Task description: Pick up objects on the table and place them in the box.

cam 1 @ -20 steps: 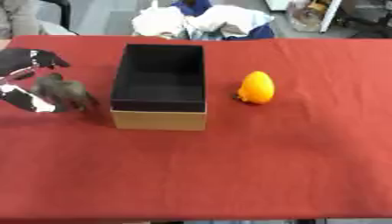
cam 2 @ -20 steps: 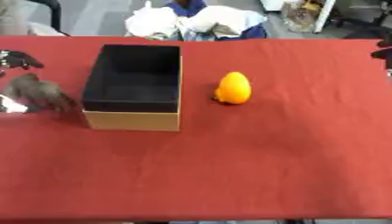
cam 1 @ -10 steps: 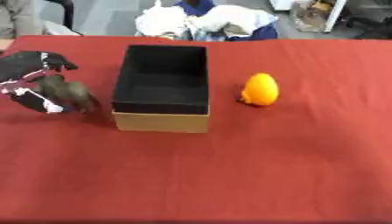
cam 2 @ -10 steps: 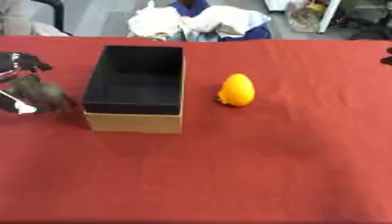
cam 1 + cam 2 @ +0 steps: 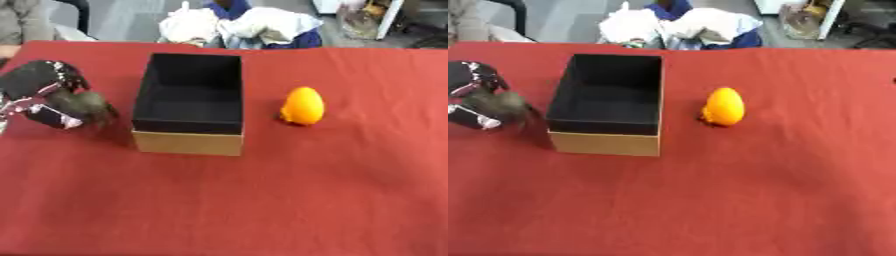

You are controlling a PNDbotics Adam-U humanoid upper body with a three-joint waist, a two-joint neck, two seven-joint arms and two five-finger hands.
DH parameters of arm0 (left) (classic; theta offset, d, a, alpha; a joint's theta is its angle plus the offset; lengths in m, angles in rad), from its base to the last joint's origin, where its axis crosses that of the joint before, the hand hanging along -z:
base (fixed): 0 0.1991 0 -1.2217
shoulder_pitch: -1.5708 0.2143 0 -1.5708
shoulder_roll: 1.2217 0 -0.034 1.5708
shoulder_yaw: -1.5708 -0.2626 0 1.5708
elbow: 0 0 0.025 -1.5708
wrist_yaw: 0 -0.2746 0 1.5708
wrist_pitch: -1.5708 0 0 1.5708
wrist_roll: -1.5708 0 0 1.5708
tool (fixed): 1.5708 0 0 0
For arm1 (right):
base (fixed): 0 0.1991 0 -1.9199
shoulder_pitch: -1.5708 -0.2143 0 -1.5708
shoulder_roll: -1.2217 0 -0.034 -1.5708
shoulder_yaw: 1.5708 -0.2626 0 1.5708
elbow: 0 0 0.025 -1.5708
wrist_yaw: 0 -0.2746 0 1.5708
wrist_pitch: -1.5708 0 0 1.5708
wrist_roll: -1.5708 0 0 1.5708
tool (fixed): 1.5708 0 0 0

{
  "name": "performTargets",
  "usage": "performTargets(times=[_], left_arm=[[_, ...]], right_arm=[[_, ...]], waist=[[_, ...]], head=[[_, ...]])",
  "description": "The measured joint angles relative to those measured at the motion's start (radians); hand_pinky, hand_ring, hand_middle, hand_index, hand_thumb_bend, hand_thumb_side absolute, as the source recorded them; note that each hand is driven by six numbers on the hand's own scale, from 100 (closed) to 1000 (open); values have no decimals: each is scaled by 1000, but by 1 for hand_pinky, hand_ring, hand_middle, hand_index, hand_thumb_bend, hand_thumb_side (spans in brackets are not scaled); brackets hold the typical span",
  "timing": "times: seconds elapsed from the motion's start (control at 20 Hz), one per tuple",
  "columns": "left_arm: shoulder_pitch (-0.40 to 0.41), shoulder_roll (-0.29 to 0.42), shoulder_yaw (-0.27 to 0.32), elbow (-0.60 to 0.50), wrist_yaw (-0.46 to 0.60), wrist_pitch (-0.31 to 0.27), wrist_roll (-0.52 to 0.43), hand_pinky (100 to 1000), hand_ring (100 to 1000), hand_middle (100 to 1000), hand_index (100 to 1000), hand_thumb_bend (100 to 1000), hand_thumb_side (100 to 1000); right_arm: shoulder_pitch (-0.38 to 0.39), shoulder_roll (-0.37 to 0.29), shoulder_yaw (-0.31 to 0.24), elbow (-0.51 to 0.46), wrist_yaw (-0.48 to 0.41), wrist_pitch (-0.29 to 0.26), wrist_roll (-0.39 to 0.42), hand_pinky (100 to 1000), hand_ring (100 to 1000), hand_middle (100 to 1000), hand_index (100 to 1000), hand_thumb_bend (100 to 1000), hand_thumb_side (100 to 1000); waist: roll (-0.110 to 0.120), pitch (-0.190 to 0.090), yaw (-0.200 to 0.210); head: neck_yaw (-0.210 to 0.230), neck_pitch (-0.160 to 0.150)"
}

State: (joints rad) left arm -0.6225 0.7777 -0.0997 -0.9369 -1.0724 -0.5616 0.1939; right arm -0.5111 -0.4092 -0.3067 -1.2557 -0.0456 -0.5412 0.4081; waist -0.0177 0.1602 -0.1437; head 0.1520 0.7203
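Left eye view: left hand (image 5: 39,95) fingers curled round grey object (image 5: 83,106).

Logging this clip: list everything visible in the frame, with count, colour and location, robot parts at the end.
table: one, covered in red, filling most of the view.
box: one, tan cardboard outside, black inside, open top, left of centre; nothing can be seen inside it.
orange object: one, egg-shaped, on the table right of the box, apart from it.
dark object: one, grey-brown and blurred, left of the box, at the left hand.
pile of white and blue things: one, beyond the table's far edge.
left hand: one, black with pale markings, at the left edge beside the box; fingers too blurred to read.
right hand: not in view.
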Motion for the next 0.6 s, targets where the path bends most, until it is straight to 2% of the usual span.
performTargets(times=[0.1, 0.35, 0.6], left_arm=[[1, 1, 1, -2, 8, 0, 11, 515, 319, 313, 501, 505, 227], [0, 31, 6, -62, 61, 1, 14, 511, 307, 299, 488, 534, 183], [-44, 73, 6, -147, 180, 2, -18, 510, 304, 300, 488, 523, 100]], right_arm=[[0, 0, 0, 0, 0, 0, 0, 803, 698, 706, 840, 100, 533], [4, 0, -1, 0, 0, 2, -2, 803, 698, 705, 840, 100, 528], [10, 0, -1, 0, 0, 4, -5, 802, 698, 705, 840, 100, 525]], waist=[[0, 0, 0], [3, -12, 7], [6, -23, 14]], head=[[-1, 0], [-5, 1], [-5, 1]])
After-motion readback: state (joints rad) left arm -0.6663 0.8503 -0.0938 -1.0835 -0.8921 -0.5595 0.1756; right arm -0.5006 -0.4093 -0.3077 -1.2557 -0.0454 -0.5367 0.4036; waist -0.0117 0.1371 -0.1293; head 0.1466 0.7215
